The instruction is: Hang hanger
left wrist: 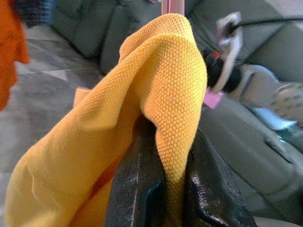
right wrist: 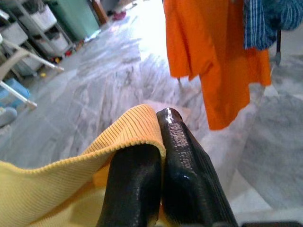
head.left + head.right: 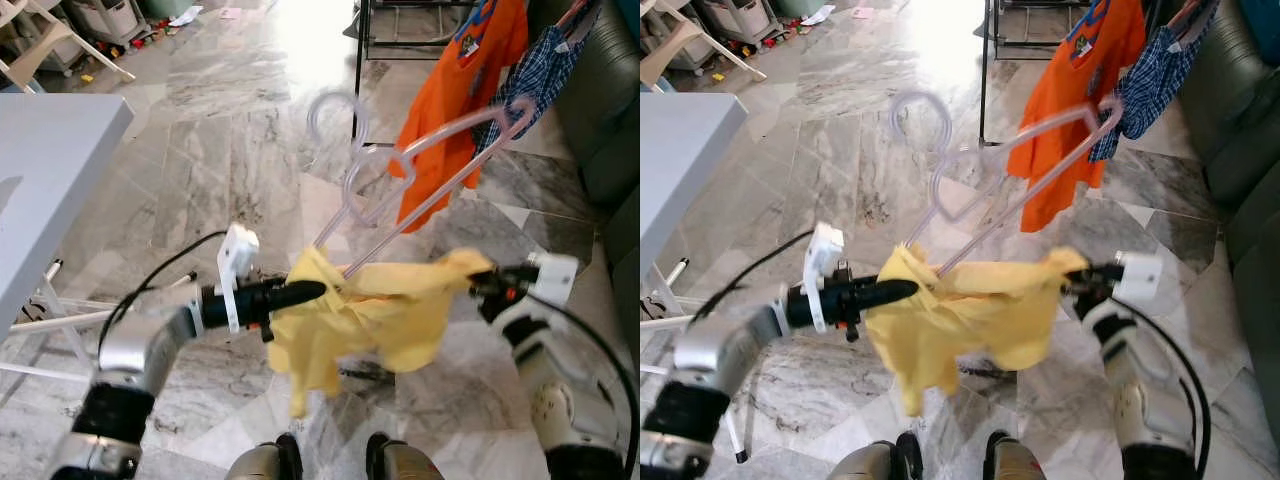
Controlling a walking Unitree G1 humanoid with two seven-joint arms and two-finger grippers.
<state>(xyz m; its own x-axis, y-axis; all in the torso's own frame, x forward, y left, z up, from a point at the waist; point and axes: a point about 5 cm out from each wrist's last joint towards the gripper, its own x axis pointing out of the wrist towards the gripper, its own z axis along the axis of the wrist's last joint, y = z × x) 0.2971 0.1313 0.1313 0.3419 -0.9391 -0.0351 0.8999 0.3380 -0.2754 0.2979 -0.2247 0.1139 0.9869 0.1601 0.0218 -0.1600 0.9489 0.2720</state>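
Silver arms with black cables, white wrist brackets, glossy black-fingered left claw (image 3: 300, 293).

Lower end of the clear hanger (image 3: 420, 175) buried in my yellow shirt (image 3: 370, 315). Left gripper (image 1: 163, 189) fingertips pinching cloth. Orange shirt (image 3: 460, 90) and plaid shirt (image 3: 545, 60) cut by top edge. Hanger hook blurred.
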